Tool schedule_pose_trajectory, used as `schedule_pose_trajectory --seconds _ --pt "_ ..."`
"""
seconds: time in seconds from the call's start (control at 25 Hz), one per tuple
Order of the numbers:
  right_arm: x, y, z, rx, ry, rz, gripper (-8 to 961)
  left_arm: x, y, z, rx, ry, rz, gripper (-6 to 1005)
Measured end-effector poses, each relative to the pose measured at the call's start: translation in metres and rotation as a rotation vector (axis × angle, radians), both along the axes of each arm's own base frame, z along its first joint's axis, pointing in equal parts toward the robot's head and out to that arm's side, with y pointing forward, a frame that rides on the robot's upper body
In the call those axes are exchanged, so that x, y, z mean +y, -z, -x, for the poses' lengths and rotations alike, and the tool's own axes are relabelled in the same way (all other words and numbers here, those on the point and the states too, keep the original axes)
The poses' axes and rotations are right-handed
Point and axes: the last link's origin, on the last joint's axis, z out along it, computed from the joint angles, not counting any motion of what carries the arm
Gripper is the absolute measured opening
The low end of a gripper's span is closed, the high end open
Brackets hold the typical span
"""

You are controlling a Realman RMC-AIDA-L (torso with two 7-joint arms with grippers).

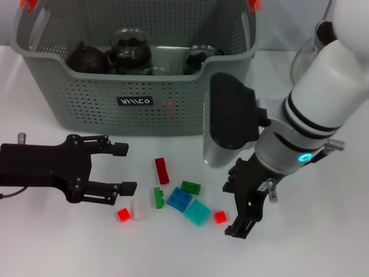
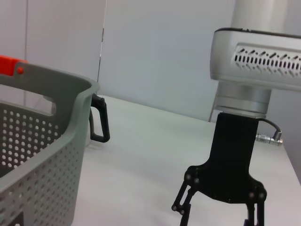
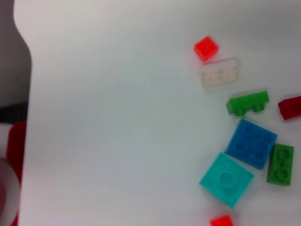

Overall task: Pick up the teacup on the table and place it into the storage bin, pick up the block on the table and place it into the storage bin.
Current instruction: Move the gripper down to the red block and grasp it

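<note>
Both grippers hover low over scattered blocks (image 1: 183, 199): left gripper (image 1: 123, 168) spread wide, empty; right gripper (image 1: 245, 213), fingers wide open. Behind, storage bin (image 1: 138, 101) half hides dark teapots (image 1: 87, 57).

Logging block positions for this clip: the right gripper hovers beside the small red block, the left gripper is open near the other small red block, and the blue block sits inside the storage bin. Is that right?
Not quite. In the head view the blue block lies on the table among the other blocks, outside the storage bin. The right gripper and the open left gripper are as you say.
</note>
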Motion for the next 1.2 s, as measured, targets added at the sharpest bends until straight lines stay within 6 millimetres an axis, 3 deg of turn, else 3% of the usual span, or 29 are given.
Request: schedule_pose_trajectory --seconds 0.4,0.8,1.2 --pt "-0.004 0.024 -0.003 -0.05 -0.11 0.015 914 0.0 0.002 0.0 -0.012 -0.008 -0.001 846" --pt "0.0 0.032 -0.012 -0.051 -0.101 -0.003 915 0.001 0.003 0.0 -0.013 -0.014 -0.002 846" --pt "-0.001 0.039 -0.015 -0.045 -0.081 0.011 722 0.001 0.004 0.001 -0.015 -0.017 -0.003 846"
